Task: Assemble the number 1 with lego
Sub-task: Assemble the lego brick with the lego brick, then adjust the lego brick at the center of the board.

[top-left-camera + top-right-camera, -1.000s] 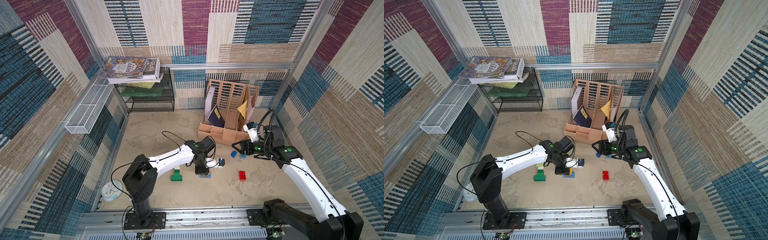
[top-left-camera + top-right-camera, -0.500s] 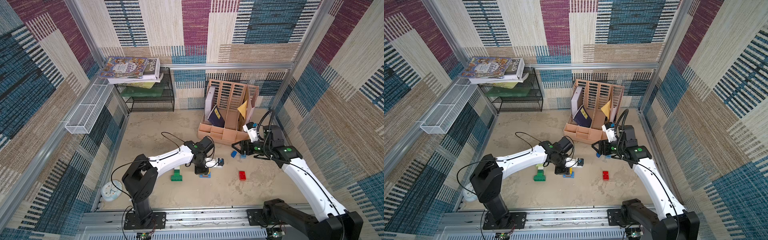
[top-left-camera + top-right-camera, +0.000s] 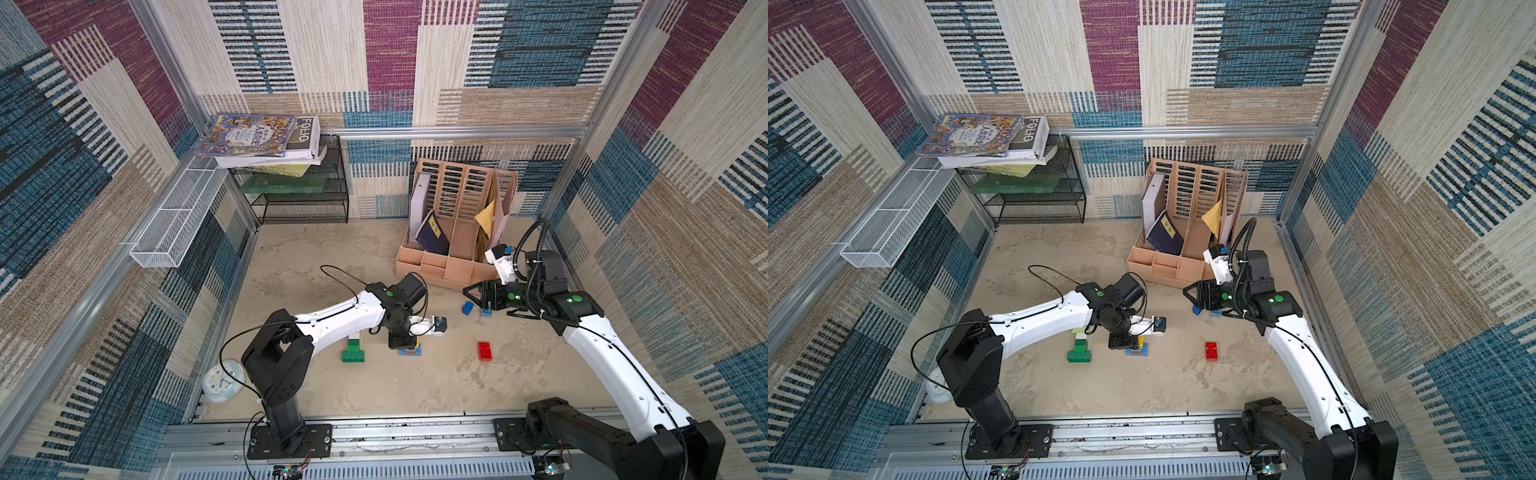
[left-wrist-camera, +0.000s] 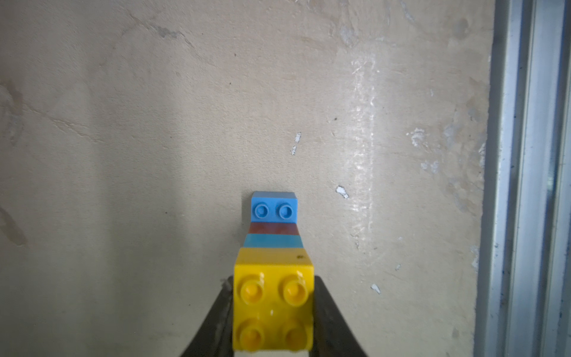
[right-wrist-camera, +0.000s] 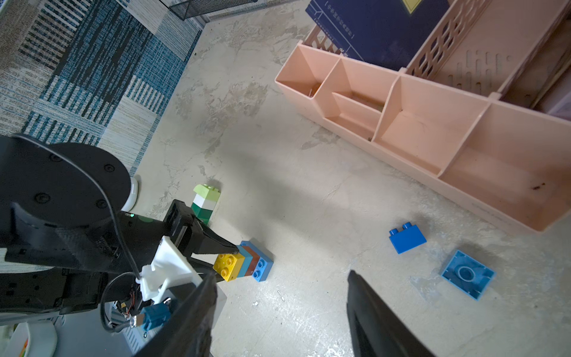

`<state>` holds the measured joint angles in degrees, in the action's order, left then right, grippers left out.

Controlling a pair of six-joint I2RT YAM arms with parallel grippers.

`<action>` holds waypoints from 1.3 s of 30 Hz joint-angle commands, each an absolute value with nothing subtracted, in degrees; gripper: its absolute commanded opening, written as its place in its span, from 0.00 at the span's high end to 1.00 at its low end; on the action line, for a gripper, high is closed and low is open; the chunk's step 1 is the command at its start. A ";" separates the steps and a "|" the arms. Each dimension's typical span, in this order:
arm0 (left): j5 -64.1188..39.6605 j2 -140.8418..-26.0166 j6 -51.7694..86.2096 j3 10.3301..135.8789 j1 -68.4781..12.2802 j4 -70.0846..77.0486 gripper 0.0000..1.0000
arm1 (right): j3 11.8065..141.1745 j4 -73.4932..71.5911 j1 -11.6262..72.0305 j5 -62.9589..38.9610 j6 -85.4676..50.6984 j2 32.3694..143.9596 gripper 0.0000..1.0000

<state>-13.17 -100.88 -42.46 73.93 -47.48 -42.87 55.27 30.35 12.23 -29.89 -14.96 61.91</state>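
Lego here comes to two built columns and three loose bricks. Nearest the front rail [image 3: 374, 432], one red brick [image 3: 484, 351] lies alone on the floor [image 3: 374, 386]. At about the same depth, apart from it, sit the two columns, near each other but not touching. One is a four-brick column [image 3: 410, 349] of yellow, teal, brown and a wider light-blue base. The other is a green column [image 3: 353, 349] with a wide dark-green base, white above and lime at the far end; I cannot tell how many bricks it has. The left gripper [image 4: 273, 287] is clamped on the yellow brick [image 4: 273, 312], one dark finger [image 4: 217, 327] pressed against each side. Farther back lie a dark-blue brick [image 5: 407, 238] and a light-blue brick [image 5: 468, 274] turned hollow side up, near each other and apart. The right gripper [image 5: 279, 278] hangs over the floor near them, its jaws spread wide, holding and touching nothing. Beyond stands one pink desk organiser [image 5: 432, 129].
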 commanded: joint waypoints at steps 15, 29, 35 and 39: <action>-12.30 -99.94 -42.39 73.56 -46.80 -44.50 0.52 | 55.53 29.61 12.19 -30.67 -14.85 61.89 0.32; -19.80 -83.55 -28.51 67.57 -45.60 -32.03 0.10 | 54.48 30.77 13.14 -30.43 -12.92 62.49 0.33; -7.62 -77.28 2.51 62.22 -45.35 -22.06 0.12 | 52.61 27.56 26.77 -24.00 -18.11 66.39 0.36; -1.86 -76.79 19.97 61.21 -44.02 -25.09 0.18 | 52.28 25.32 34.51 -20.06 -23.32 70.73 0.35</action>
